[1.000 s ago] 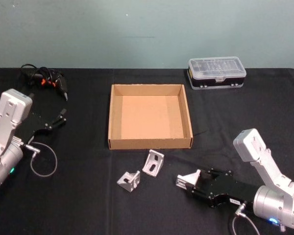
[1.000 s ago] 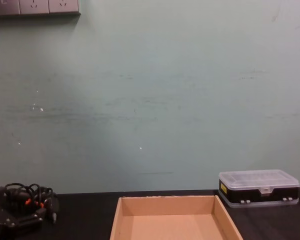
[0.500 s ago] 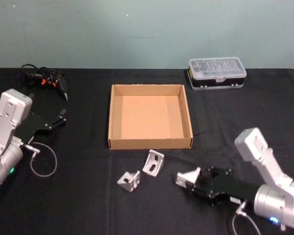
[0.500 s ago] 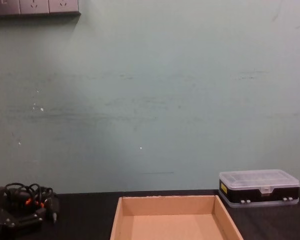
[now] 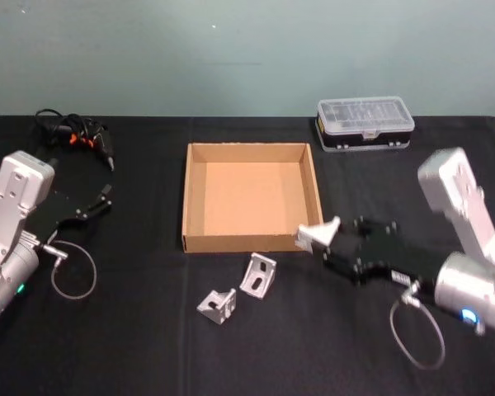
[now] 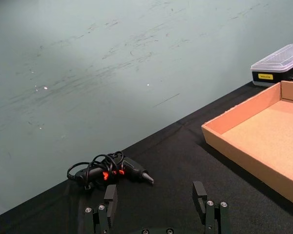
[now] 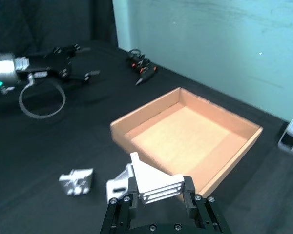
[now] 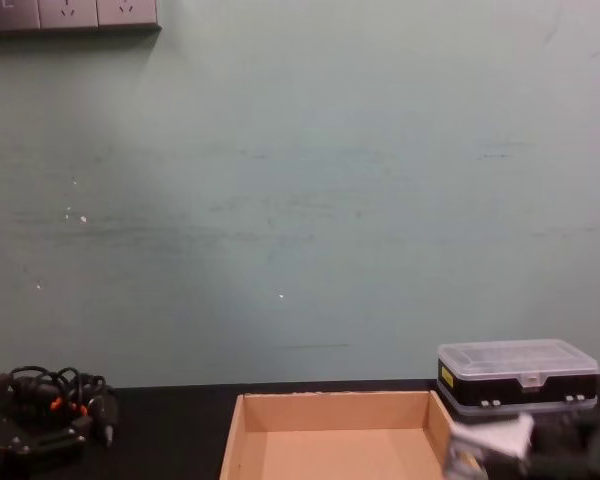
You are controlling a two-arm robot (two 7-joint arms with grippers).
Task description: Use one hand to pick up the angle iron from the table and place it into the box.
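Angle iron (image 5: 317, 234): clamped in my right gripper (image 5: 328, 246), one flange sticking out past the tips. I judge it held off the table (image 5: 132, 346), right at the near right corner of the box (image 5: 252, 242) and not yet over its floor.

Step in hand: carry it in.
- Grip tight; the bracket's low edge must ride above the cardboard rim.
- Travel forward and to the gripper's left until bare box floor lies under the tips.
- Lower close to the floor, and only then part the fingers.
- The walls look low and light, so a clipped wall would likely shove the box.
- The load sits off-centre in the grip and may pivot on a sharp move. Go steady.

Off to the gripper's left, just short of the box's front wall: a loose bracket (image 5: 258, 274) and a second loose bracket (image 5: 217, 303), near each other on the table. Well beyond the tips: a plastic case (image 5: 365, 122).

Left gripper (image 5: 106, 198): parked far to my working gripper's left, fingers apart, nothing between them.

Views:
- The right wrist view shows the grip itself, with the fingers (image 7: 189, 191) pressing the bracket's sides and the open box floor ahead.
- The head view gives the layout but not the height.
- The chest view catches the angle iron (image 8: 492, 437) side-on, about rim level and outside the right wall.
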